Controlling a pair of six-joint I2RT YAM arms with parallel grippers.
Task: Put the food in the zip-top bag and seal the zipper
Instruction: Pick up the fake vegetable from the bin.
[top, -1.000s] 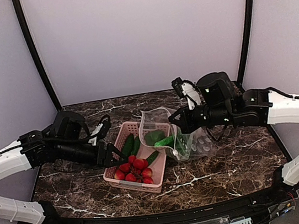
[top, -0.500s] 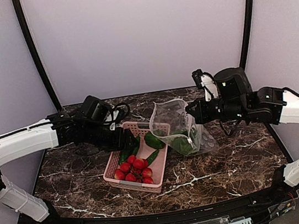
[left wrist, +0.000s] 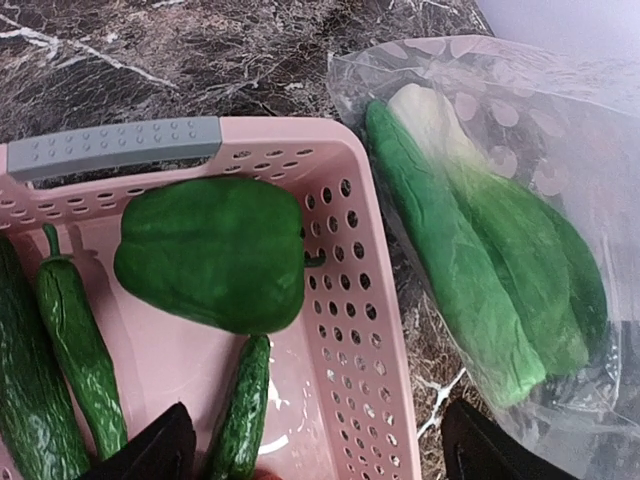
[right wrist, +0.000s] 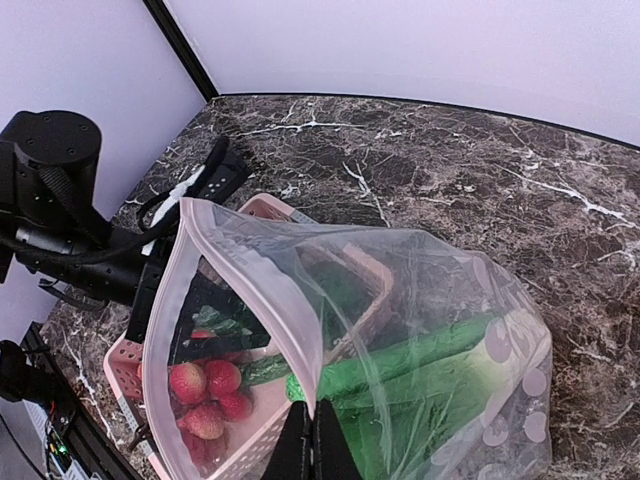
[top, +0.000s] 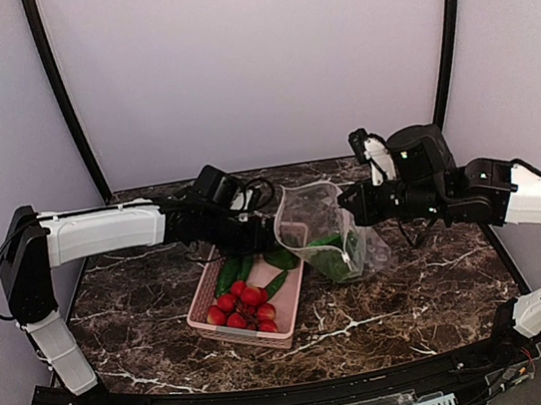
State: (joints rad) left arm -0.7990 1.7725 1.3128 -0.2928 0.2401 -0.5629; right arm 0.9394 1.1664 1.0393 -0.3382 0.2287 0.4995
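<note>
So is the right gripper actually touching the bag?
Touching. In the right wrist view the right gripper is shut on the pale mouth edge of the zip-top bag.

A pink perforated basket (top: 252, 336) sits slantwise near the middle of the dark marbled table (top: 424, 287), a little toward its left edge. Small round red fruits (top: 241, 307) are heaped in the end nearest the table's front edge. A grey grip strip (left wrist: 115, 148) caps one short rim.
</note>
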